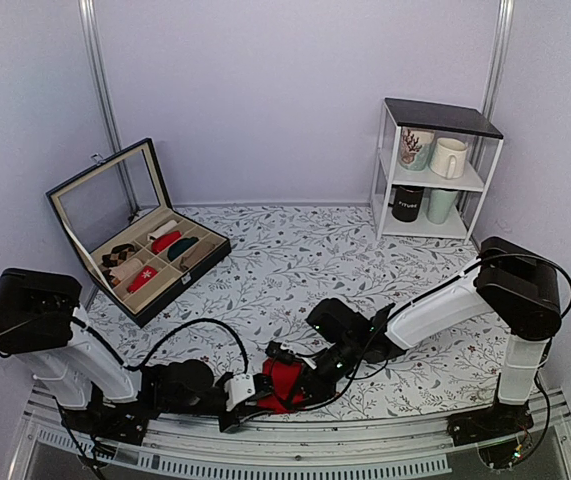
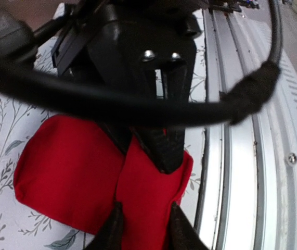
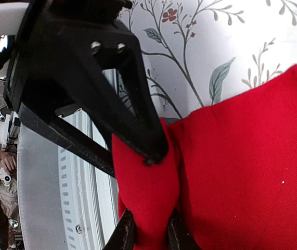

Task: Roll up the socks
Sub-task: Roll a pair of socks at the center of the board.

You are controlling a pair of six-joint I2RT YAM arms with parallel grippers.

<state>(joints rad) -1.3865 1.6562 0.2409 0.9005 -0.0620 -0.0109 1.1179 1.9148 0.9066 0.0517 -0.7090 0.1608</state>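
The red socks (image 1: 283, 384) lie bunched at the table's near edge, between both grippers. My left gripper (image 1: 252, 388) reaches in from the left and is shut on a fold of the socks (image 2: 143, 200) near the metal rail. My right gripper (image 1: 303, 385) comes in from the right and is shut on the same fold (image 3: 147, 205). In each wrist view the other gripper's black fingers press into the fold from the far side. The rest of the red fabric (image 3: 252, 172) spreads over the floral cloth. No white mark shows.
An open black compartment box (image 1: 153, 256) with several sock rolls stands at the back left. A white shelf (image 1: 431, 170) with mugs stands at the back right. A metal rail (image 2: 242, 172) runs along the near table edge right beside the socks.
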